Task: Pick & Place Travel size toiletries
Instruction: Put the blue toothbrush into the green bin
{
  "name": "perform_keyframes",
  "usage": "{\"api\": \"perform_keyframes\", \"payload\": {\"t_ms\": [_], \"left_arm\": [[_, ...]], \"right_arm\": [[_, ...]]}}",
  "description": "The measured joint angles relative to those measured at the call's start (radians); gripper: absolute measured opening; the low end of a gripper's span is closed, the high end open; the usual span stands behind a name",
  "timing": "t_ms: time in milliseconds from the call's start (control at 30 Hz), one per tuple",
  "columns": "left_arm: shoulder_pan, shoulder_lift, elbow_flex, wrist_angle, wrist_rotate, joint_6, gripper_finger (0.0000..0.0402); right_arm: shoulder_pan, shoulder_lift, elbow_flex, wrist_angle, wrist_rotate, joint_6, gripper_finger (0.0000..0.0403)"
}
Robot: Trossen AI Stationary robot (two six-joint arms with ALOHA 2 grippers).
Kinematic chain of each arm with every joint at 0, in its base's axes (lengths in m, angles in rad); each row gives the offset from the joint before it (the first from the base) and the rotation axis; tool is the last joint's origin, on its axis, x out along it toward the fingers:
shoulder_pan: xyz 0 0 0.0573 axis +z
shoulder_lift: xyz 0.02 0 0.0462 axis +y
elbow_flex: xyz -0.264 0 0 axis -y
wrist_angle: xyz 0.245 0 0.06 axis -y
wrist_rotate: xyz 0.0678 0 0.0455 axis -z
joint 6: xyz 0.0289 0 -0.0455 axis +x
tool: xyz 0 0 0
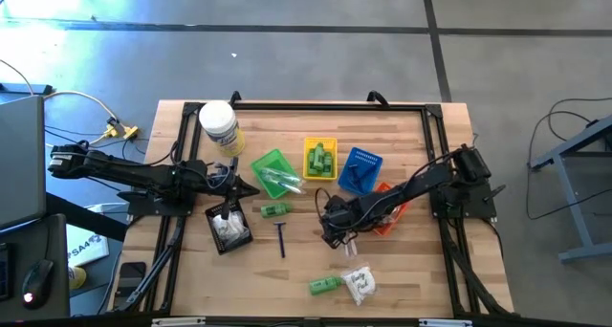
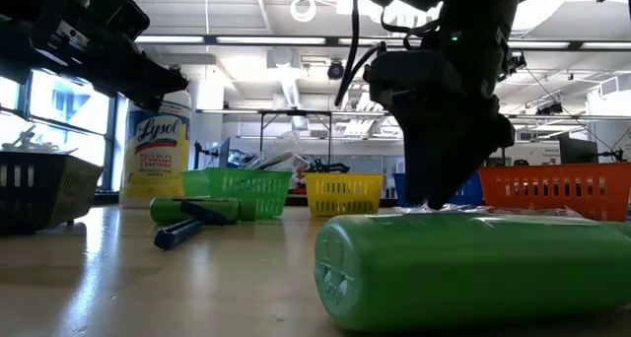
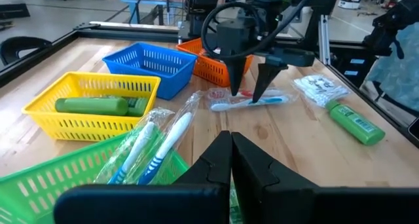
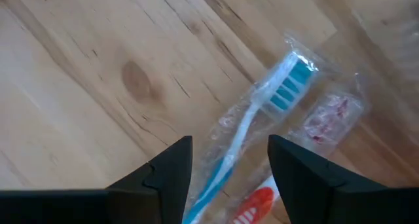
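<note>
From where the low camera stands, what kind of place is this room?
Probably a lab or workshop. Beyond the wooden table the low view shows an open hall with strip lights and work benches; the high view shows a concrete floor and loose cables.

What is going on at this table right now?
The right gripper hangs open, pointing down over a clear-wrapped toothbrush lying on the wooden table, one finger on each side, not yet gripping it. The left gripper is shut and waits beside the green basket, which already holds wrapped toothbrushes. The yellow basket holds green bottles.
</note>
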Motion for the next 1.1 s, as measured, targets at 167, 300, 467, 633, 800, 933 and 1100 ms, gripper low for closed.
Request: {"api": "perform_keyframes", "payload": {"t_ms": [167,300,467,633,800,933,1100], "left_arm": [[0.000,0.000,0.000,0.002,0.000,0.000,0.0006],[0.000,0.000,0.000,0.001,-0.001,0.000,0.0006],[0.000,0.000,0.000,0.000,-0.001,0.000,0.0006],[0.000,0.000,0.000,0.000,-0.001,0.000,0.0006],[0.000,0.000,0.000,0.000,-0.005,0.000,0.0006],[0.000,0.000,0.000,0.000,-0.005,0.000,0.0006],[0.000,0.000,0.000,-0.001,-0.004,0.000,0.0006]], "right_arm": [[-0.005,0.023,0.001,0.016,-0.010,-0.020,0.0192],[-0.014,0.066,0.004,0.038,-0.037,-0.049,0.0192],[-0.018,0.077,0.003,0.044,-0.032,-0.068,0.0192],[-0.014,0.070,0.003,0.055,-0.011,-0.113,0.0184],[-0.006,0.073,0.023,0.096,-0.008,-0.183,0.0125],[-0.003,0.073,0.023,0.166,-0.027,-0.250,0.0053],[0.001,0.072,0.023,0.236,-0.065,-0.323,0.0013]]}}
